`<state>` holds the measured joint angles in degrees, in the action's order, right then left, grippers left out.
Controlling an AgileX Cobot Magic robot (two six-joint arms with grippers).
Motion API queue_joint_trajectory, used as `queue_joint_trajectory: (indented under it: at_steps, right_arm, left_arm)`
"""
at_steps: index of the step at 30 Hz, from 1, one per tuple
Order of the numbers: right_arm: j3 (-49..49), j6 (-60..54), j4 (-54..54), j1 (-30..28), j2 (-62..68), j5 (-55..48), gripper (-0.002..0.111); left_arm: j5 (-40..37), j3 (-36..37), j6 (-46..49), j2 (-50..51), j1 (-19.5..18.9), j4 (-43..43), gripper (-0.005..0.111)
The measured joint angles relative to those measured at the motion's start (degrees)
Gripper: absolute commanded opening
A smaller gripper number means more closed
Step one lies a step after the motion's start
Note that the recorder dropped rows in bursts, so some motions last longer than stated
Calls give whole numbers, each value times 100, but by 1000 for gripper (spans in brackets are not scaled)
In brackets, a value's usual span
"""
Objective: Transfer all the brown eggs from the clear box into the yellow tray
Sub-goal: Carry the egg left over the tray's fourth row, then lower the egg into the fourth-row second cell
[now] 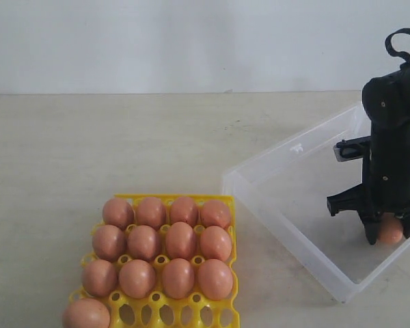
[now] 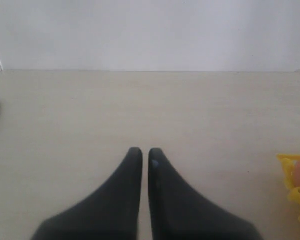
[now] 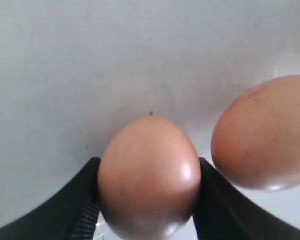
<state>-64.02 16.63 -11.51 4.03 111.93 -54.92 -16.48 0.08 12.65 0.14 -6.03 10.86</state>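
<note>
Count, exterior view: the yellow tray lies at the near edge of the pale table and carries thirteen brown eggs. They sit as three full rows of four, with one more egg in the left corner cup of the nearest row. The other cups of that nearest row show as open lattice.

The clear box stands to the right of the tray, close beside it and angled to it.

The right gripper reaches down inside the box at its right end. In the right wrist view its two black fingers press against opposite sides of one gripped egg: jaws grasping that egg. The exterior view places the egg low, near the box floor. A second egg lies just beside it in the box, outside the fingers. Eggs counted in the box: two.

The left gripper appears only in its own wrist view, above bare table. Its jaws are clenched to a thin slit with nothing between them. A corner of the tray shows at the edge of that view.
</note>
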Motion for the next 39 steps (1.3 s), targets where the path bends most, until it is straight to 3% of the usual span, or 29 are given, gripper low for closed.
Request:
queue_joint_trajectory:
  at_steps: [3,7,17,26,28,31,32,34,35,39]
  right_arm:
    - [23,-5,-59,0,-81,248,0]
    - [137,146,-160,0,-541,1347,0]
    - [1514,52,-1313,-52,-2485,6387,0]
    - [1455,-1335,-96,-76,-2383,9868,0]
    - [1375,-202,-151,-76,-2383,10942,0]
    - [1347,2536,-1887,-37,-2408,11243,0]
    - [1411,2849,-2259,61,-2408,11229,0]
    - [2114,2780,-2420,855,-2408,11398,0]
    - [2471,2474,-2112,1186,-2408,11489,0]
    - [3797,572,-217,3501,-2248,11294,0]
  left_arm:
    - [0,0,0,0,0,0,4]
    - [0,0,0,0,0,0,4]
    - [0,0,0,0,0,0,4]
    - [0,0,0,0,0,0,4]
    - [0,0,0,0,0,0,4]
    - [0,0,0,0,0,0,4]
    - [0,0,0,0,0,0,4]
    - [0,0,0,0,0,0,4]
    - [0,0,0,0,0,0,4]
    - [0,0,0,0,0,0,4]
